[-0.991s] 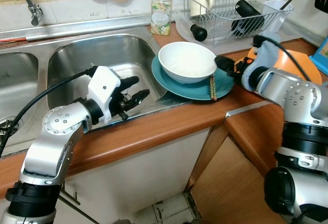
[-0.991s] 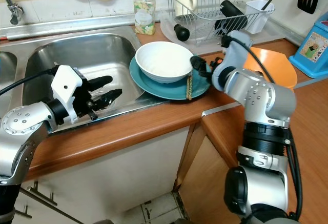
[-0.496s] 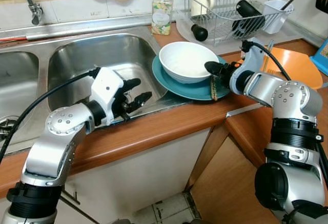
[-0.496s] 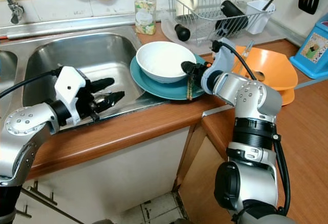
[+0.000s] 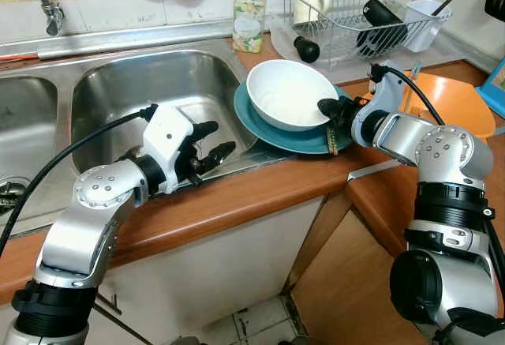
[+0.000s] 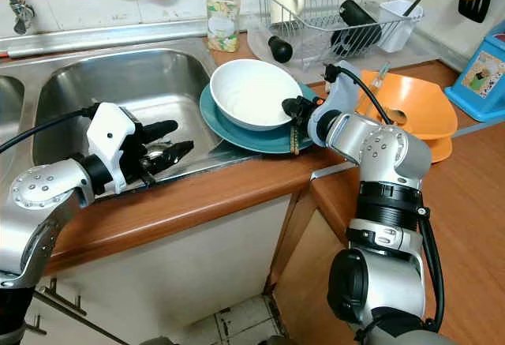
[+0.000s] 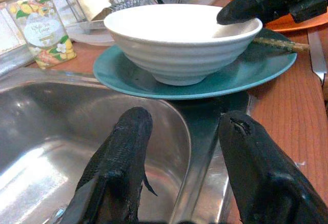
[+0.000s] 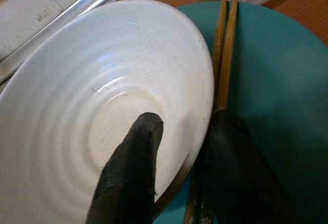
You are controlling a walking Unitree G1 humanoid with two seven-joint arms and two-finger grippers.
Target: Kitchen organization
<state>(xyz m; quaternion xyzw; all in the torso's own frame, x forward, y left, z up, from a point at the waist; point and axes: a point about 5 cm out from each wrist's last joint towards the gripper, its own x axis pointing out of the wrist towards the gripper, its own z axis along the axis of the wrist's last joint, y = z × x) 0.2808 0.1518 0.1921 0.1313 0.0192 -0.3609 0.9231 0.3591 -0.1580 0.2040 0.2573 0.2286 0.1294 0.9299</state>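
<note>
A white bowl (image 5: 288, 96) sits on a teal plate (image 5: 304, 138) on the wooden counter, just right of the sink. My right gripper (image 5: 330, 110) grips the bowl's right rim, one finger (image 8: 136, 167) inside and the other (image 8: 230, 167) outside and under the rim. The bowl is tipped, its right side lowered. A pair of chopsticks (image 8: 225, 44) lies on the plate beside that gripper. My left gripper (image 5: 219, 138) hovers open over the sink's front right corner, facing the plate, with nothing between its fingers (image 7: 123, 152).
The steel sink (image 5: 150, 84) lies to the left, with a tap (image 5: 49, 9) behind. A soap bottle (image 5: 248, 21) and a wire dish rack (image 5: 359, 13) stand at the back. An orange bowl (image 5: 454, 104) sits right of the plate. The cabinet doors below are shut.
My right gripper came in from the right and closed over the bowl's rim; the bowl now tilts down on that side. The left gripper stayed near the sink edge.
</note>
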